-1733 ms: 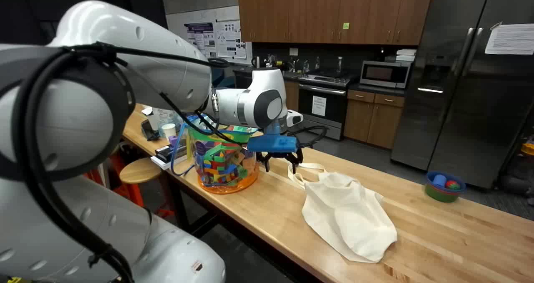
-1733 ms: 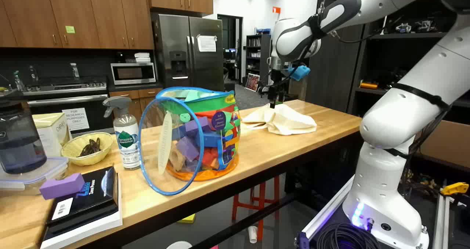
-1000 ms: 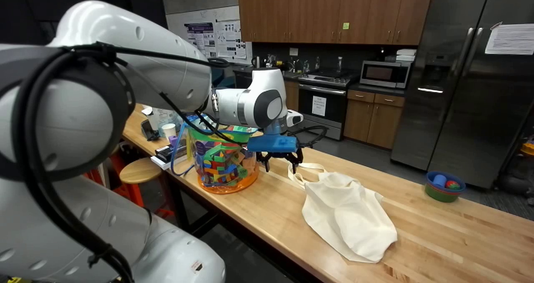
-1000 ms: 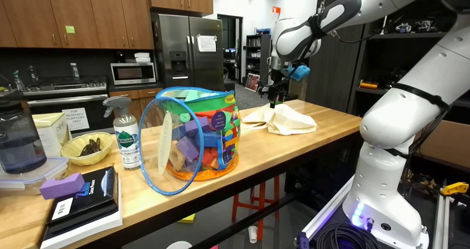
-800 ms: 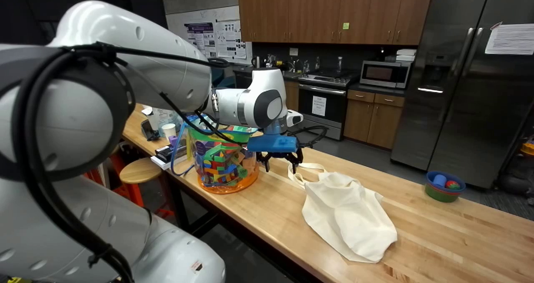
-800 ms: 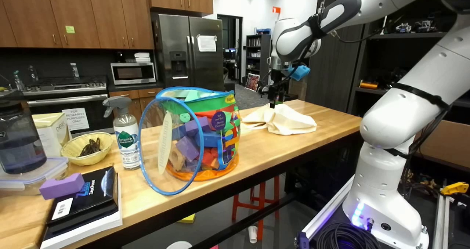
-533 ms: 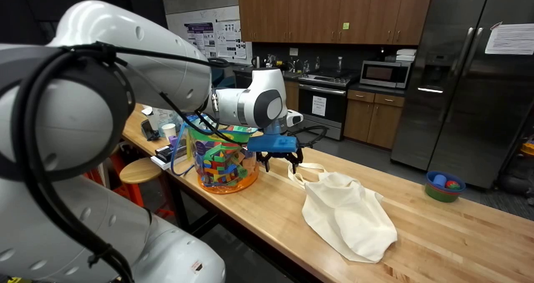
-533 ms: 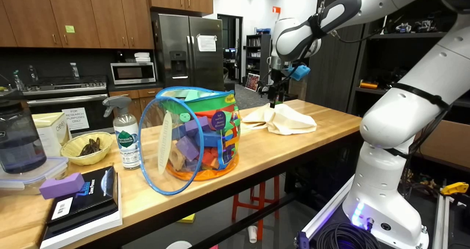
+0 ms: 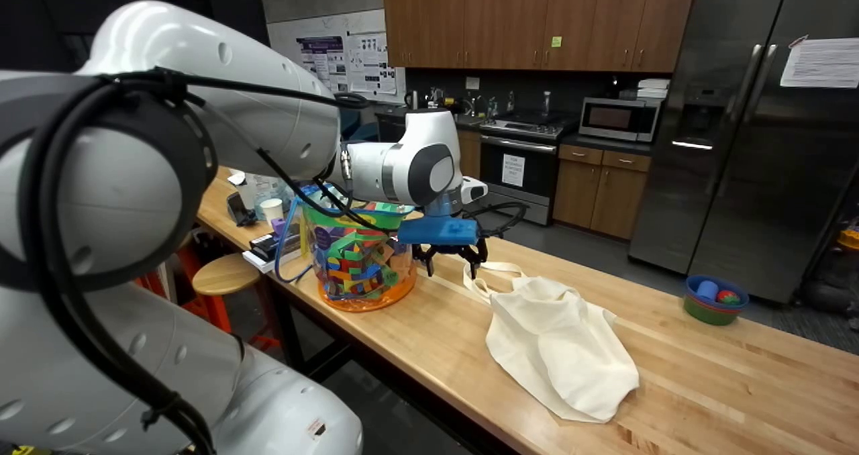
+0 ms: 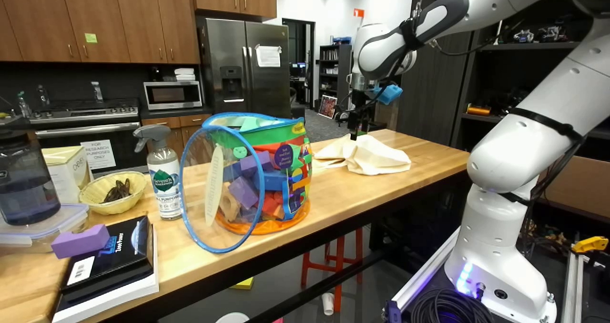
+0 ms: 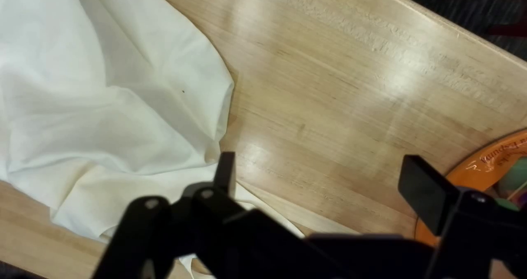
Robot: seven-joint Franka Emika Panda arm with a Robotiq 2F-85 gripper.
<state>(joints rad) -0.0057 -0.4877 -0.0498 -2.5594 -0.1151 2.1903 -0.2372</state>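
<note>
My gripper (image 9: 452, 272) hangs above the wooden table with its fingers spread wide. In the wrist view the gripper (image 11: 319, 168) has tabletop and a bit of cream cloth strap showing between its black pads (image 11: 426, 192). A crumpled cream cloth bag (image 9: 564, 347) lies flat on the table close by, its straps reaching towards the spot below the gripper. That bag (image 11: 103, 106) fills the left of the wrist view, partly hidden by a finger. On the gripper's opposite side stands a clear toy bag (image 10: 295, 180) packed with coloured foam blocks; its orange base (image 11: 473, 176) shows at the wrist view's right edge.
Stacked small bowls (image 9: 711, 313) with a blue and a red item inside sit farther along the table. A spray bottle (image 10: 164, 185), a yellow basket (image 10: 90, 201), and a black box (image 10: 109, 261) bearing a purple block (image 10: 81, 241) stand beyond the toy bag's round blue-rimmed lid (image 10: 190, 223).
</note>
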